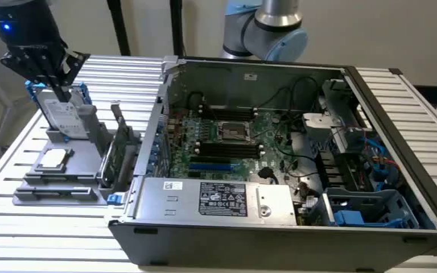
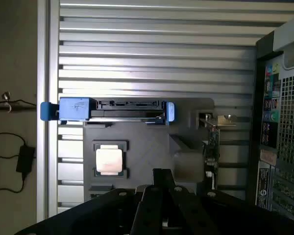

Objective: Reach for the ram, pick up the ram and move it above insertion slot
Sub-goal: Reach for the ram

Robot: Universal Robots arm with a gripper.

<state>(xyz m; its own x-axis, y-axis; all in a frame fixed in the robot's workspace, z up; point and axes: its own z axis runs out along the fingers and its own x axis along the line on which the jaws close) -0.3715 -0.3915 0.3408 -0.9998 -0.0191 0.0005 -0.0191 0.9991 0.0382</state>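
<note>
A: Where does the gripper (image 1: 55, 79) hang?
B: At the exterior view's left, right over the top edge of the silver hard drive (image 1: 66, 116), which stands upright in a grey fixture (image 1: 82, 170). Whether the two touch cannot be told.
A: What else sits on that fixture?
B: A square processor (image 1: 55, 160) lies flat in front of the drive. A green expansion card (image 1: 118, 152) stands on edge beside the open computer case (image 1: 279, 239).
A: And the case?
B: It lies on the slatted worktop (image 1: 52, 239) with its motherboard (image 1: 226, 142) exposed. A robot arm joint (image 1: 268, 28) rises behind it.

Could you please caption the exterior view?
Gripper over the hard drive on the grey fixture, beside the open computer case.
</note>
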